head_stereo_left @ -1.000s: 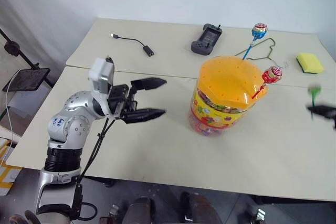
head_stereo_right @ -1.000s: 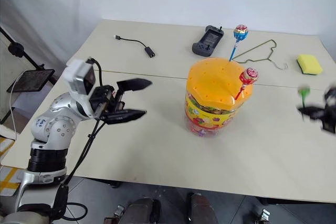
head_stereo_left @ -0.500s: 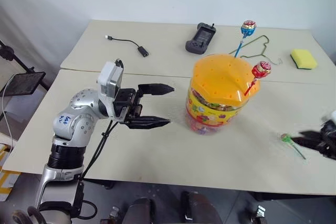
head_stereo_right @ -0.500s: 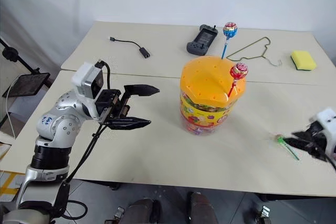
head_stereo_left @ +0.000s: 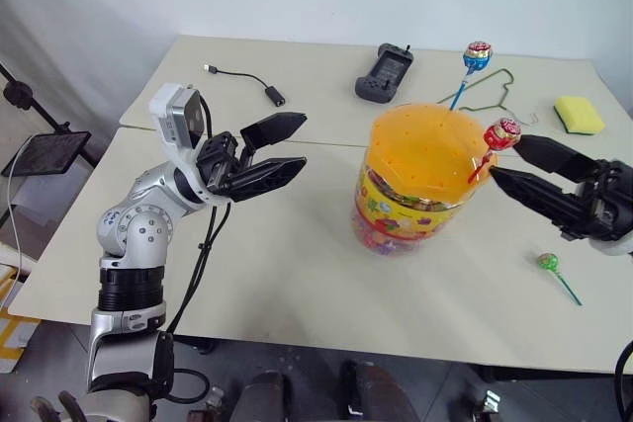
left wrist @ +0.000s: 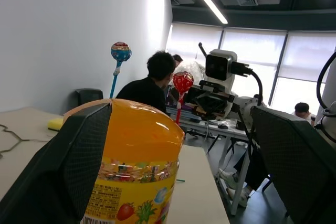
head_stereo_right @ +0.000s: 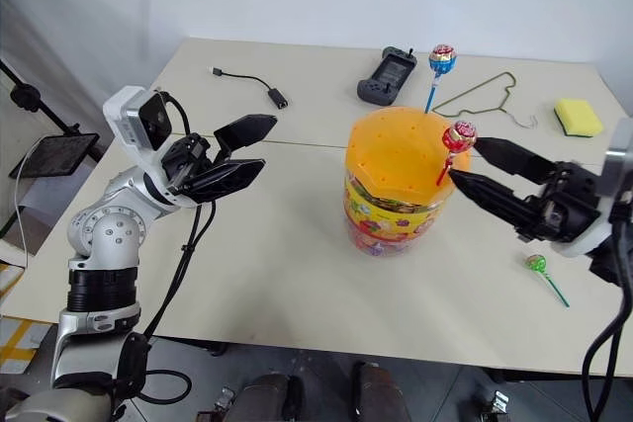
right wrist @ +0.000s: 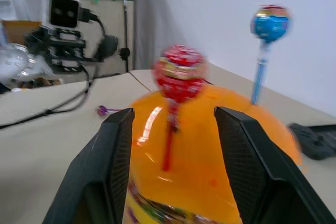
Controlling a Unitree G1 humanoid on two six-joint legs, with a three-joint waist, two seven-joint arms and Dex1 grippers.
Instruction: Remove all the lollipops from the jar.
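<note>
Orange-lidded jar [head_stereo_left: 420, 185] | red lollipop [head_stereo_left: 501, 134] between parted right fingers [head_stereo_left: 529, 185] | left fingers [head_stereo_left: 282, 126] apart (cable behind)

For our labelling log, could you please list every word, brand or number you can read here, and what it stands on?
Jar label: small print and a barcode, too small to read.
Red lollipop wrapper: printing blurred, unreadable.
Sticker on the left arm: blue marking, illegible.
No text reads clearly.
</note>
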